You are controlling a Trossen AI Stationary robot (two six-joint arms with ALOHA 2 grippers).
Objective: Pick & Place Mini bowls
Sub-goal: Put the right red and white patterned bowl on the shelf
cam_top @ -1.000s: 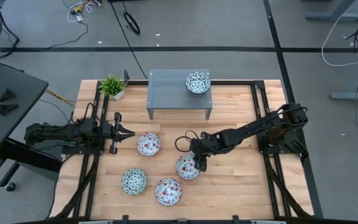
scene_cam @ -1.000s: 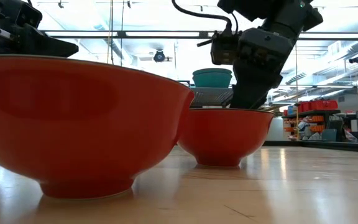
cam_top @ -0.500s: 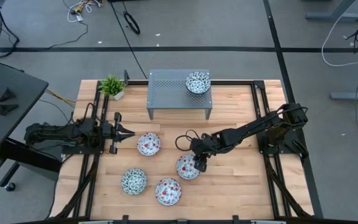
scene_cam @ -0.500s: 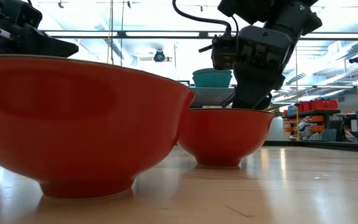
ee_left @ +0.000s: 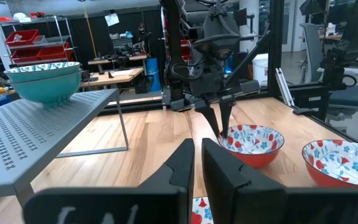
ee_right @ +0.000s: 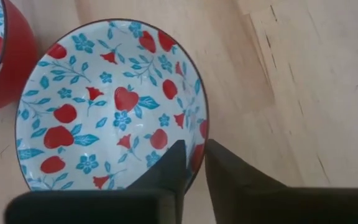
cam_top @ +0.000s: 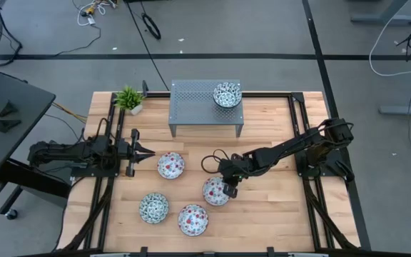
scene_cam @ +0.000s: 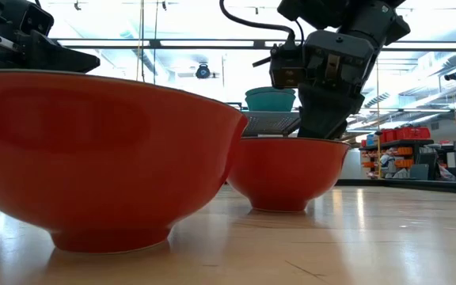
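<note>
Closing since a second ago, the right claw (cam_top: 227, 188) now pinches the far rim of a red-flowered mini bowl (cam_top: 216, 192) mid-desk, one finger inside, one outside; left claw (cam_top: 147, 150) pressed together, waits.

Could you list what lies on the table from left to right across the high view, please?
Potted plant → left gripper → green bowl → red bowl → front red bowl → red bowl whose rim the right gripper pinches.
</note>
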